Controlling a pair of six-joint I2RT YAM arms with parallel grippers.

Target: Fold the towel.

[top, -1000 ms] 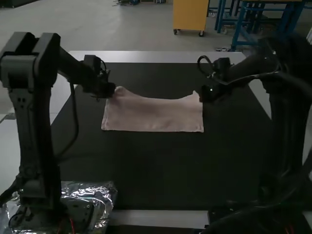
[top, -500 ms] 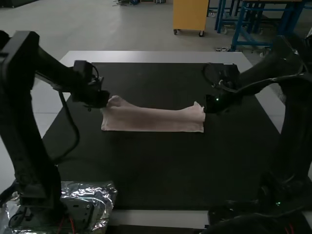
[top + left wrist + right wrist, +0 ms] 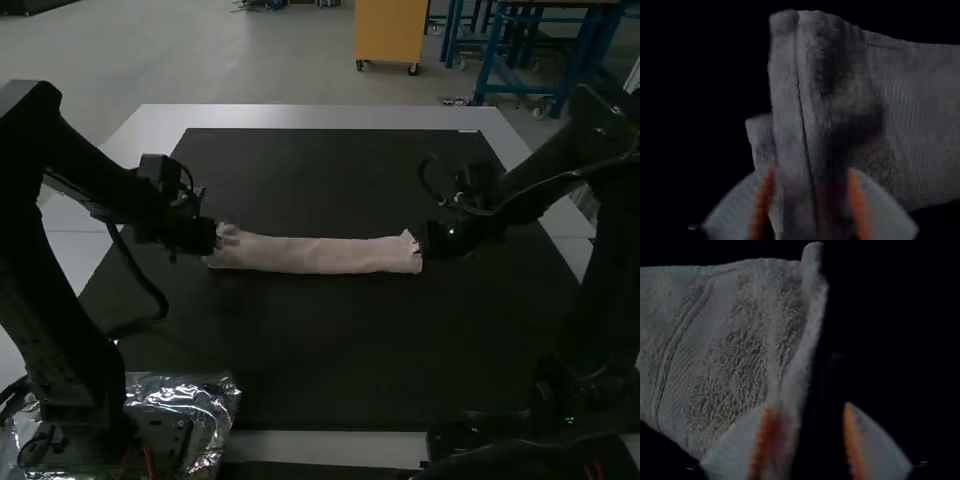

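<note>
it looks like a lab or workshop: bare grey floor [image 3: 270, 60], a yellow cabinet [image 3: 390, 30] on casters and blue metal frames [image 3: 487, 62] beyond a worktop [image 3: 320, 117] with two cabled robot arms [image 3: 50, 330].

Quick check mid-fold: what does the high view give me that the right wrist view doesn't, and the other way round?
High view: the whole length of the pale pink cloth towel, a narrow strip across the flat black mat; the left gripper at one end; crinkled silver foil by the left arm's base.

Right wrist view: the towel's looped pile, its smoother woven band, and orange pads on white ribbed fingers, standing apart.

Both: the towel, with the right gripper at its end.
</note>
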